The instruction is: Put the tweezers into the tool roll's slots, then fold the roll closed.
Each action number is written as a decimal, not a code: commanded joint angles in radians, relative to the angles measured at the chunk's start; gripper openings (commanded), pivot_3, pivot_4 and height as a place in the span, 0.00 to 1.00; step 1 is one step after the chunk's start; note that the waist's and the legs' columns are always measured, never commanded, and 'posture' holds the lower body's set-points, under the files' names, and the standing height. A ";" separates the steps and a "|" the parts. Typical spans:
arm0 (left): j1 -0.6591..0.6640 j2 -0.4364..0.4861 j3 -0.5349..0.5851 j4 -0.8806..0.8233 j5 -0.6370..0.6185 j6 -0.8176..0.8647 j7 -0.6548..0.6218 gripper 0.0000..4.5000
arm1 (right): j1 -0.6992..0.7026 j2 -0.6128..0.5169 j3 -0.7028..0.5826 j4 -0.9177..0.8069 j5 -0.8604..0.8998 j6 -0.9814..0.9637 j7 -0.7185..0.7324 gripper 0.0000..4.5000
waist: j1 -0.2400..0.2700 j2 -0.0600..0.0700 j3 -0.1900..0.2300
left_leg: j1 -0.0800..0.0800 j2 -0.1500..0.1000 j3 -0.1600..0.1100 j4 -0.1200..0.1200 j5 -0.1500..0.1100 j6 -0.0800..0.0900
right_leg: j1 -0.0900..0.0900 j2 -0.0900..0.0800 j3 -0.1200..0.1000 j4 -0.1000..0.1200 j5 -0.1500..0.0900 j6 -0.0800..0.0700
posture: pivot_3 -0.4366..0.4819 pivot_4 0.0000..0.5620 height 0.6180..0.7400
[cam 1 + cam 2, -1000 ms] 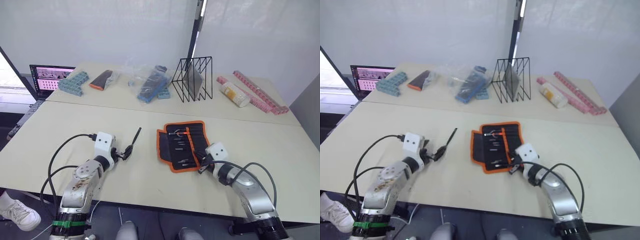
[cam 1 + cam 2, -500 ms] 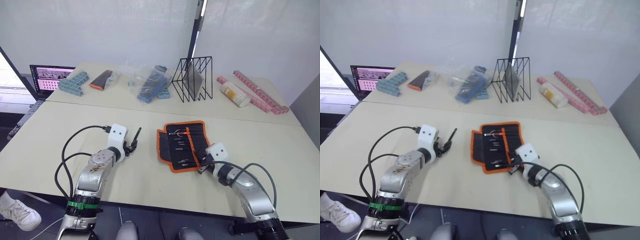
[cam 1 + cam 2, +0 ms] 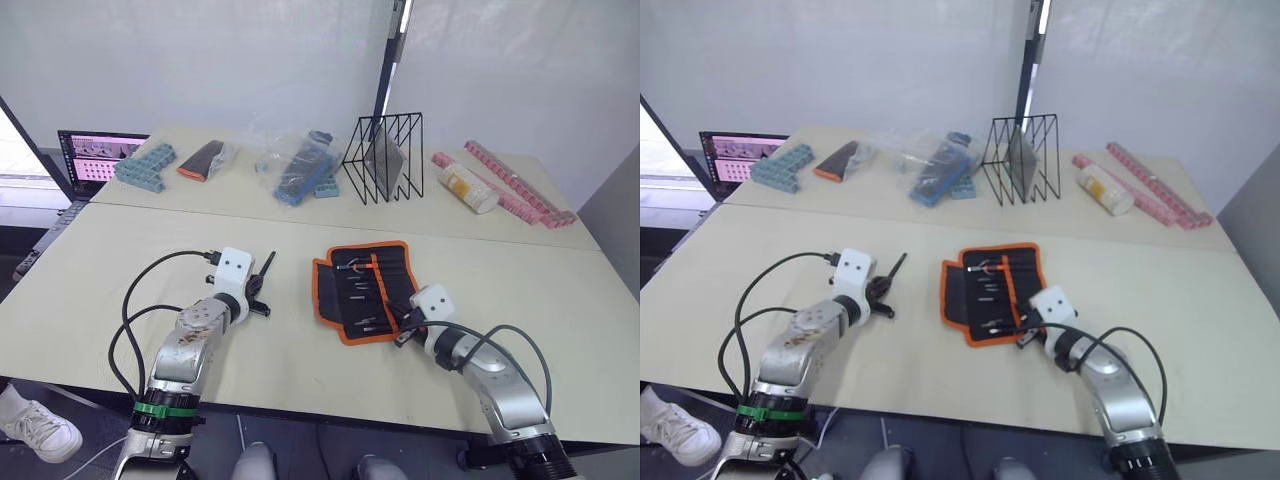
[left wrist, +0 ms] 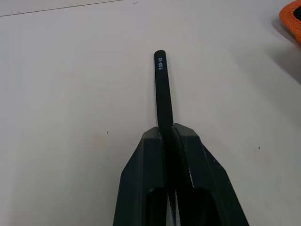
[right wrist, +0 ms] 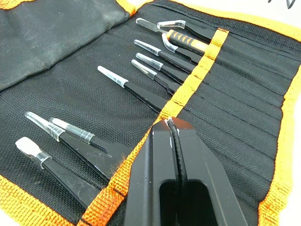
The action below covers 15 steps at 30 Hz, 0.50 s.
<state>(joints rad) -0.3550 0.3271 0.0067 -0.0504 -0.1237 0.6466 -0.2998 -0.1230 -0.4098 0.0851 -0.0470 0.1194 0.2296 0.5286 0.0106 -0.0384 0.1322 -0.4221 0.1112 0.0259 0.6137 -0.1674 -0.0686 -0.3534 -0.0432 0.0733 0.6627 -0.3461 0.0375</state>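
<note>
My left hand is clamped on one of the tweezers, holding it low over the bare worktop, a fair way left of the tool roll. The roll's lying open and flat, with several tools already tucked in the slots. My right hand is pinched together, empty, right over the roll's orange stripe.

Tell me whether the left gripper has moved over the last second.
Yes. The left gripper, shut on a black tweezer, has shifted toward the open tool roll, narrowing the gap of bare table between them.
</note>
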 commanded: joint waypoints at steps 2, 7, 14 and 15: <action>-0.085 0.038 0.024 -0.066 -0.036 -0.053 -0.074 0.01 | 0.030 -0.005 0.018 0.039 -0.019 0.046 0.006 0.00 | 0.002 0.000 0.000 | 0.000 0.000 0.000 0.000 0.000 -0.001 | 0.000 0.000 0.000 0.000 0.000 0.000 | 0.48 0.27 0.78; -0.188 0.079 -0.044 -0.140 -0.137 0.000 -0.266 0.01 | 0.044 -0.003 0.011 0.036 -0.019 0.041 -0.005 0.00 | 0.002 0.000 0.000 | -0.001 0.000 0.000 0.000 0.001 -0.001 | 0.000 0.000 0.000 -0.001 0.000 0.000 | 0.48 0.27 0.78; -0.336 0.186 -0.253 -0.125 -0.130 -0.017 -0.549 0.01 | 0.068 0.011 -0.006 -0.011 -0.008 0.049 -0.028 0.00 | 0.002 0.002 0.002 | -0.001 0.000 0.000 -0.002 0.001 -0.001 | 0.000 0.000 0.000 0.000 0.000 0.000 | 0.48 0.27 0.78; -0.359 0.195 -0.278 -0.106 -0.125 -0.022 -0.584 0.01 | 0.076 0.008 -0.008 -0.022 -0.007 0.050 -0.029 0.00 | 0.002 0.003 0.002 | -0.001 0.000 0.000 -0.002 0.001 -0.001 | 0.000 0.000 0.000 -0.001 0.000 0.000 | 0.48 0.27 0.78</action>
<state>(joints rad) -0.6729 0.5082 -0.2415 -0.1671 -0.2553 0.6510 -0.8180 -0.0949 -0.3973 0.0687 -0.0845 0.1201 0.2309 0.4969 0.0127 -0.0353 0.1343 -0.4234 0.1108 0.0257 0.6119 -0.1666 -0.0696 -0.3538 -0.0429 0.0734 0.6620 -0.3463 0.0380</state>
